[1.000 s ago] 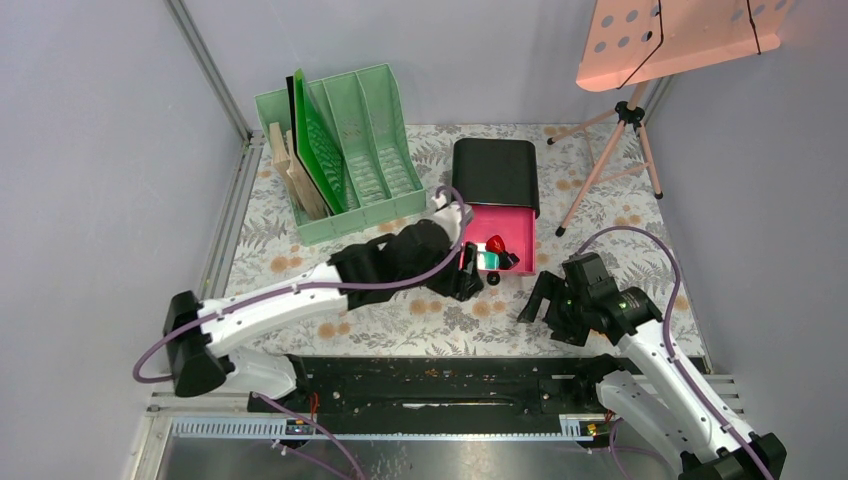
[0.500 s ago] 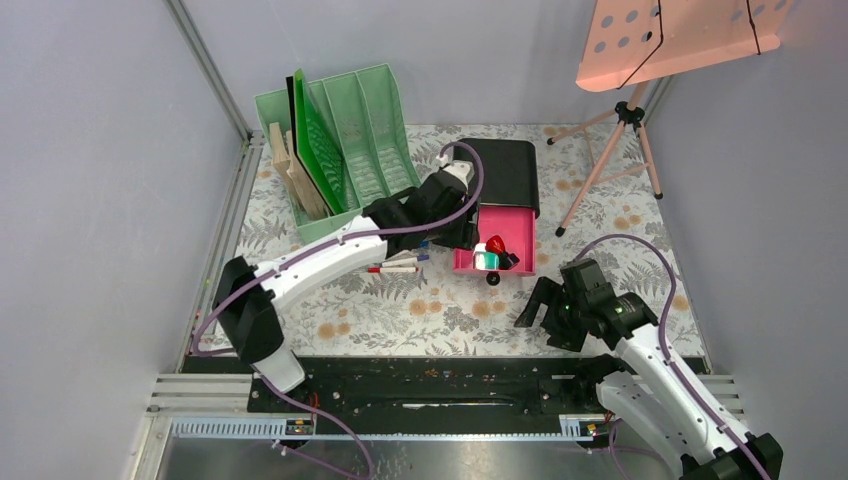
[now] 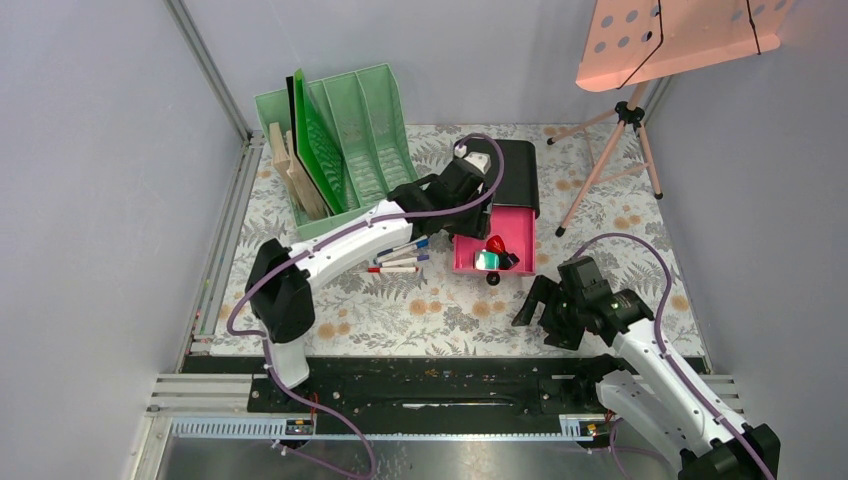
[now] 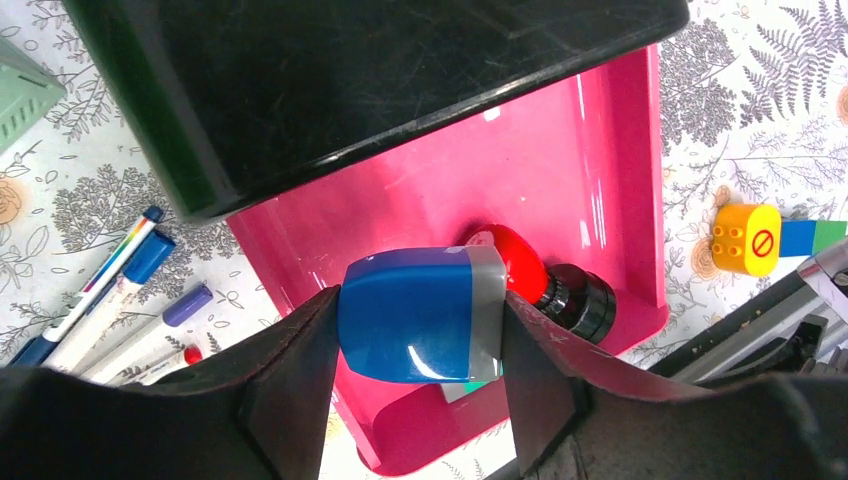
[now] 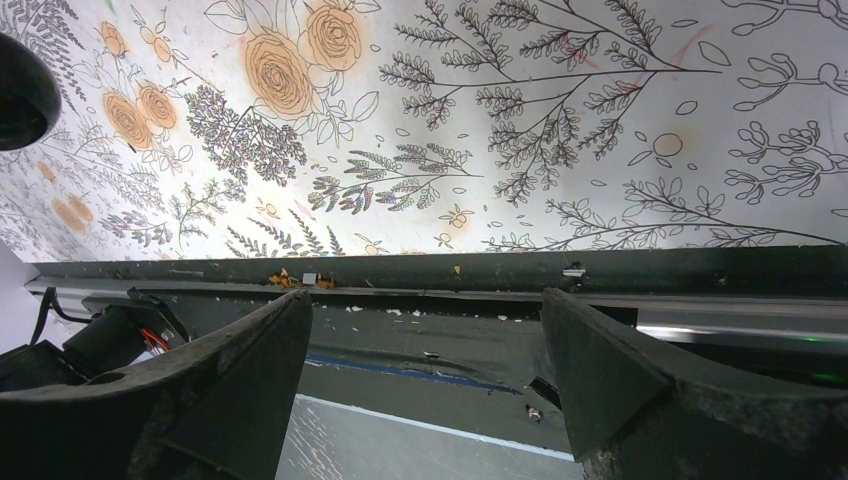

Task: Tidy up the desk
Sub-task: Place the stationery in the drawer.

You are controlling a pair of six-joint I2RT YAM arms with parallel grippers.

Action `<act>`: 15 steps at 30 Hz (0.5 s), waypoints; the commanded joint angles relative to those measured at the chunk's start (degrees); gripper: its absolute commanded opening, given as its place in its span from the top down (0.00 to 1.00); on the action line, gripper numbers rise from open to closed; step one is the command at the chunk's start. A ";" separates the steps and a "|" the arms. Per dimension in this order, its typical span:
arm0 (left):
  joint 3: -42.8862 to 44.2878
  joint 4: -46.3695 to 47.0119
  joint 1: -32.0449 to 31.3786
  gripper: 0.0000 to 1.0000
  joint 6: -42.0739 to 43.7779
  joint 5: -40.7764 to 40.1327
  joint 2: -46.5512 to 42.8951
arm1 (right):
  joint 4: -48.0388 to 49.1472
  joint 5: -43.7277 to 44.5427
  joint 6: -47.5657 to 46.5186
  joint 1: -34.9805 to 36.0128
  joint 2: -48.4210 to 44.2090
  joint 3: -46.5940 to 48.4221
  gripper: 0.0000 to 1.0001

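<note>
Mint-green file rack (image 3: 380, 120) holds boards (image 3: 318, 140); pens (image 3: 400, 258) lie beside the open pink drawer (image 3: 512, 225); blue-grey block (image 4: 420, 315) above it.

The black box (image 4: 380, 70) hides the back of the pink drawer (image 4: 560, 170) from us. We see only part of the red thing (image 4: 517, 262) behind the blue block (image 4: 410, 315).

Desk (image 3: 430, 322): lies flat and level, rectangular, pale, printed all over with grey ferns and orange flowers; bears black rail (image 3: 430, 375) along near edge.

The pink drawer (image 4: 560, 170) and black box (image 4: 350, 70) look like glossy plastic; the desk (image 5: 500, 100) wears matt printed cloth.
</note>
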 commanded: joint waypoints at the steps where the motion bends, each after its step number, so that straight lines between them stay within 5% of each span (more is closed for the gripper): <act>1: 3.23 0.29 -0.05 1.00 0.33 -3.74 0.14 | 0.23 -0.79 0.01 0.37 0.12 0.17 0.08; 15: 8.09 -1.02 -0.05 0.75 -0.98 -0.95 5.69 | -1.68 0.73 0.61 0.37 -2.18 0.81 0.09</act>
